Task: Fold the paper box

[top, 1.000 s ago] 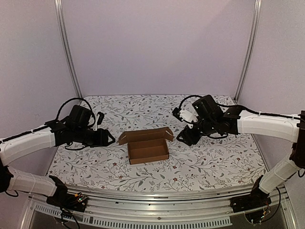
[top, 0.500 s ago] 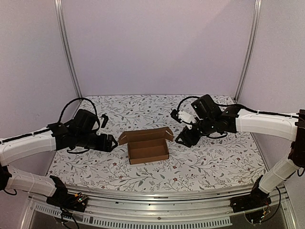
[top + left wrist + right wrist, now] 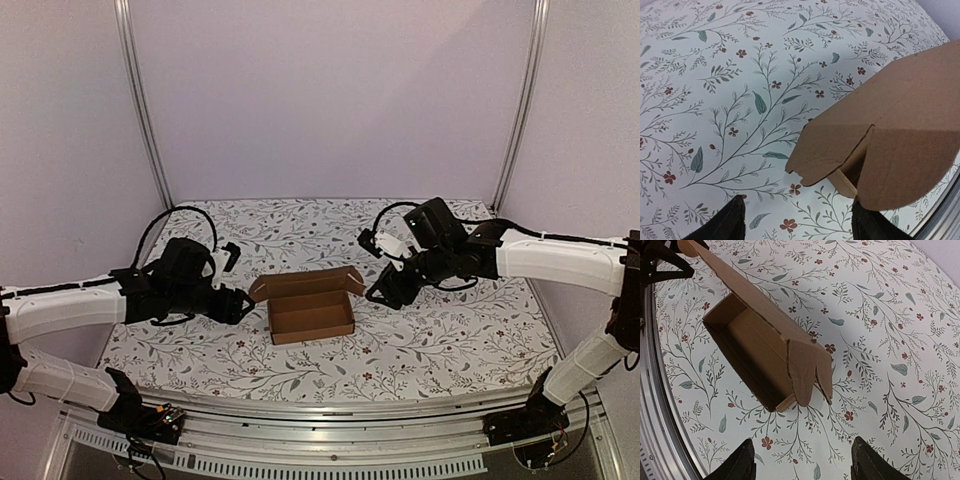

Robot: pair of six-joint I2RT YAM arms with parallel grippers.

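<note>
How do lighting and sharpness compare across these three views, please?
Top view: even soft light, box sharp, near rail looks bowed. Left wrist: box looms close, slightly soft. Right wrist: crisp, faint shadow beside the box.

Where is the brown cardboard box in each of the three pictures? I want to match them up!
Top external: the brown cardboard box sits in the middle of the picture, lid open.
Left wrist: the box fills the right side, with only its flapped end showing.
Right wrist: the box runs from the upper left to the centre, and you can see inside it.
Shared landmark: the floral table cover lies under it in every view.
</note>
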